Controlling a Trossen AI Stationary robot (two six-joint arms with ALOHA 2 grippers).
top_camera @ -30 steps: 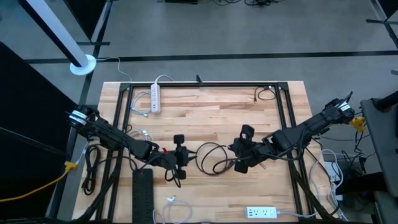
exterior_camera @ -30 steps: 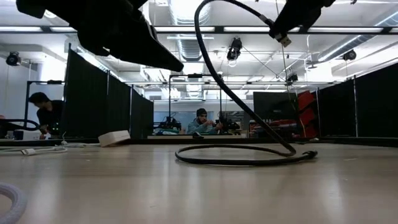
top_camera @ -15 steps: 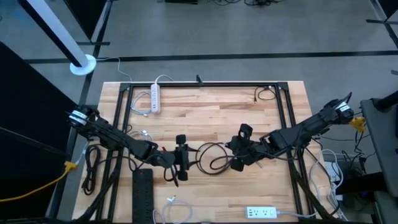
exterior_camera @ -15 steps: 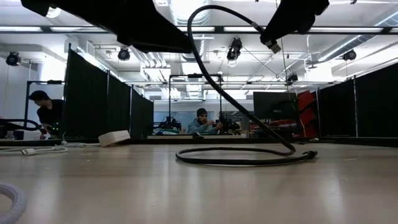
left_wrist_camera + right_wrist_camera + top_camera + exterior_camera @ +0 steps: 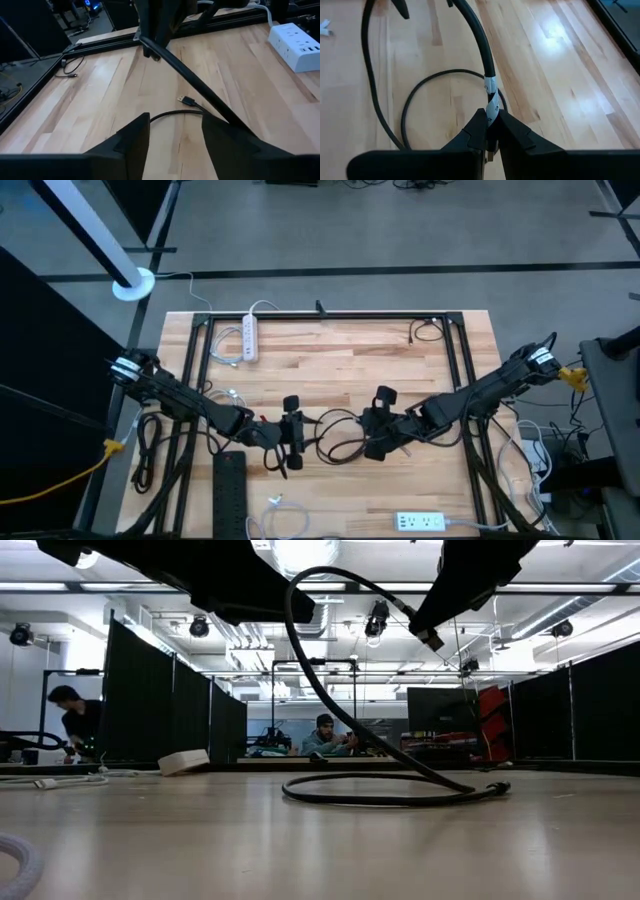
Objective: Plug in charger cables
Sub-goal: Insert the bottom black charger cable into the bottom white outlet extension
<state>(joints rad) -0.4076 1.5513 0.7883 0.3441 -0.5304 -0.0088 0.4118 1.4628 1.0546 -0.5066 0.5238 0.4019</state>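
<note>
The right claw (image 5: 489, 131) is clamped on a black charger cable (image 5: 479, 37), its two fingers pinching the cord just below a white band wrapped around it, and it holds that stretch up off the worktop (image 5: 350, 360). From the pinch the cable arches upward and away, then drops into a loose loop lying flat on the wooden boards near the middle of the worktop; in the low view the arc rises from the loop to a small plug end at the claw (image 5: 432, 632). The left claw (image 5: 172, 131) hangs close by over the same loop with its fingers spread apart and nothing between them; a free plug end (image 5: 186, 100) of the cable lies on the wood just beyond those fingers. In the high view the two claws face each other across the loop (image 5: 335, 435), the left claw (image 5: 290, 430) on one side and the right claw (image 5: 380, 425) on the other. A black power strip (image 5: 228, 492) lies near the front edge by the left arm, a white power strip (image 5: 421, 521) near the front edge on the right, and another white strip (image 5: 249, 336) sits at the far left corner.
</note>
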